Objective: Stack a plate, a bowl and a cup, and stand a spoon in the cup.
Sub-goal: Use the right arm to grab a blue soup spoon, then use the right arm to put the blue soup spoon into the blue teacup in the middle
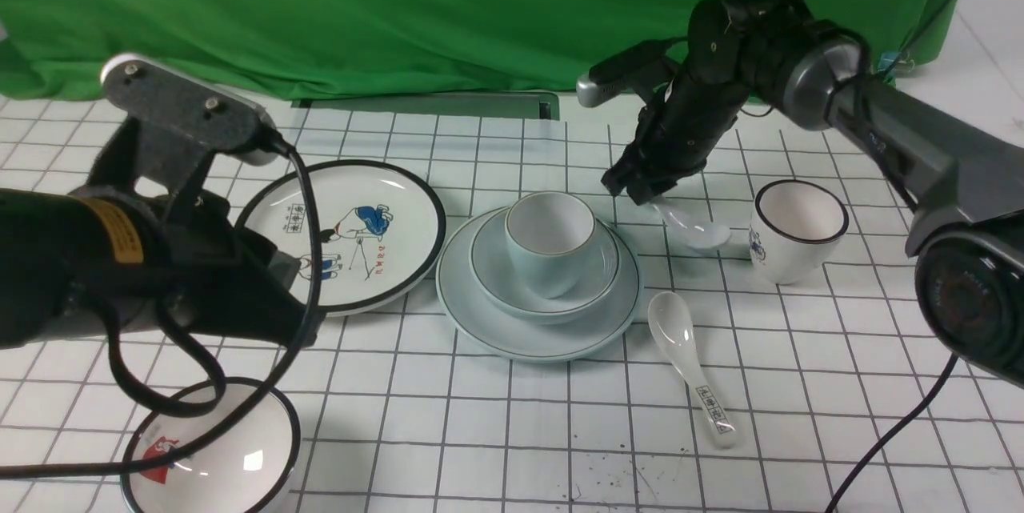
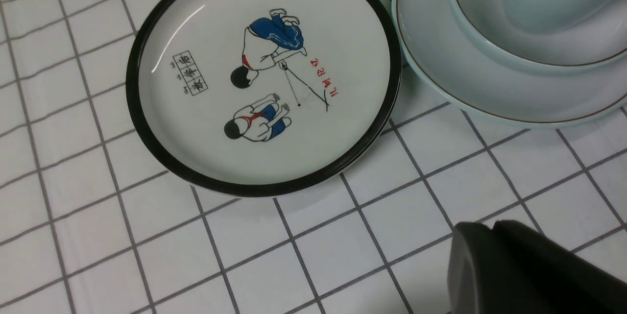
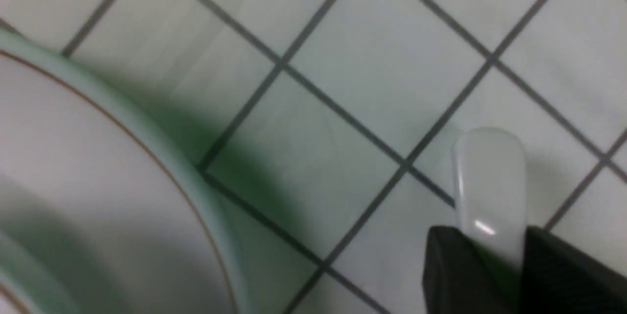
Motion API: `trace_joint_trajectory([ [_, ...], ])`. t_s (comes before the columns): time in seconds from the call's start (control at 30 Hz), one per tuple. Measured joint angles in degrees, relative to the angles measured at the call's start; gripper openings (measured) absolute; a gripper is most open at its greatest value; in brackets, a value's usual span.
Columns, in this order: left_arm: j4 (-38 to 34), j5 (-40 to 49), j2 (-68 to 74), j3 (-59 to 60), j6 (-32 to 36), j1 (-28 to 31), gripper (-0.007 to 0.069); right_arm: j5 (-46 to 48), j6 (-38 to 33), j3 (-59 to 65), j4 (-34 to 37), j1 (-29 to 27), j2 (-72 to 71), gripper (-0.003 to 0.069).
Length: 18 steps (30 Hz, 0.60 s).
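Note:
The pale blue-green plate (image 1: 544, 337) lies mid-table with the bowl (image 1: 600, 273) on it and the cup (image 1: 552, 245) upright in the bowl. The left wrist view shows the same plate (image 2: 441, 88), bowl (image 2: 539, 44) and cup (image 2: 548, 0). Just right of the stack, my right gripper (image 1: 640, 193) is shut on the handle of the plain spoon (image 1: 704, 234), whose scoop end hangs low over the table. That handle (image 3: 490, 181) pokes out between the right gripper's (image 3: 490, 250) fingers, beside the plate (image 3: 98, 157). My left gripper (image 2: 490, 228) is shut and holds nothing, over the table near the cartoon plate.
A black-rimmed cartoon plate (image 1: 352, 233) sits left of the stack, and a black-rimmed cartoon bowl (image 1: 212, 449) at the front left. A black-rimmed printed cup (image 1: 796, 229) stands to the right. A printed spoon (image 1: 688, 361) lies in front of the stack. Green cloth hangs behind.

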Motion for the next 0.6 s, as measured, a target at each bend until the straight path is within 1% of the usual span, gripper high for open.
trace_joint_trajectory([
  [0.13,-0.1,0.1,0.0,0.0,0.0,0.0,-0.0027,0.4,0.1,0.0,1.2,0.0,-7.2,0.0164],
  [0.23,-0.1,0.2,0.0,0.0,0.0,0.0,-0.0027,0.4,-0.3,0.1,3.8,0.0,-12.8,0.0164],
  [0.33,-0.7,1.0,0.0,0.0,0.0,0.0,-0.0027,-0.6,-6.6,3.1,13.6,-0.1,-21.4,0.0164],
  [0.37,-0.8,1.0,0.0,0.0,0.0,0.0,-0.0027,-1.1,-7.8,4.3,15.2,-0.1,-22.3,0.0164],
  [0.4,-0.9,1.1,0.0,0.0,0.0,0.0,-0.0027,-1.8,-10.6,6.3,18.6,-0.1,-23.9,0.0164],
  [0.47,-1.2,1.6,-0.1,0.0,0.0,0.0,-0.0027,-5.0,-21.7,14.8,31.5,0.0,-28.9,0.0164],
  [0.5,-1.2,1.9,-0.3,0.0,0.0,0.0,-0.0027,-7.4,-26.1,18.8,36.0,0.1,-30.5,0.0164],
  [0.53,-1.2,1.9,-0.3,0.0,0.0,0.0,-0.0027,-7.4,-27.1,19.7,36.0,0.1,-30.8,0.0164],
  [0.57,-1.3,2.0,-0.6,0.0,-0.1,0.0,-0.0027,-9.4,-30.0,23.2,40.1,0.2,-31.9,0.0164],
  [0.6,-1.3,2.1,-1.5,0.0,-0.1,0.0,-0.0027,-14.5,-38.9,30.3,46.5,0.7,-34.1,0.0164],
])
